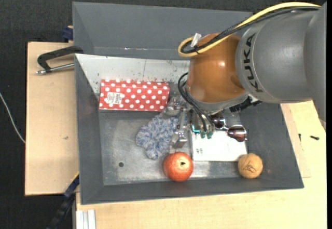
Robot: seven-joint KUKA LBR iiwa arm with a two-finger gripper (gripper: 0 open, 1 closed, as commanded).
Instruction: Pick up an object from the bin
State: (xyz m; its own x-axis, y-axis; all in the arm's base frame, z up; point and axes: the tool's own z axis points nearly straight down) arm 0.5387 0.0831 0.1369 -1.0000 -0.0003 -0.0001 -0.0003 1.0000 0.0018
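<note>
Blue-grey knitted cloth (155, 137), crumpled just up-left of the red apple (178, 166). The gripper (189, 130) sits beyond the apple at the cloth's edge; spread or closed, cannot tell. Likely best: centre on the bunched folds, clear of the apple.

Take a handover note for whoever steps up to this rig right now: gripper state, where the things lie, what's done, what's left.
Gripper: low in the middle of the grey metal bin, at the right edge of the crumpled blue-grey knitted cloth, beside the flat white card; grip unclear.
Elsewhere: red white-dotted box at the back wall; red apple and brown round ball at the front.
Done: nothing visibly lifted.
Left: grasp one thing and raise it out.
</note>
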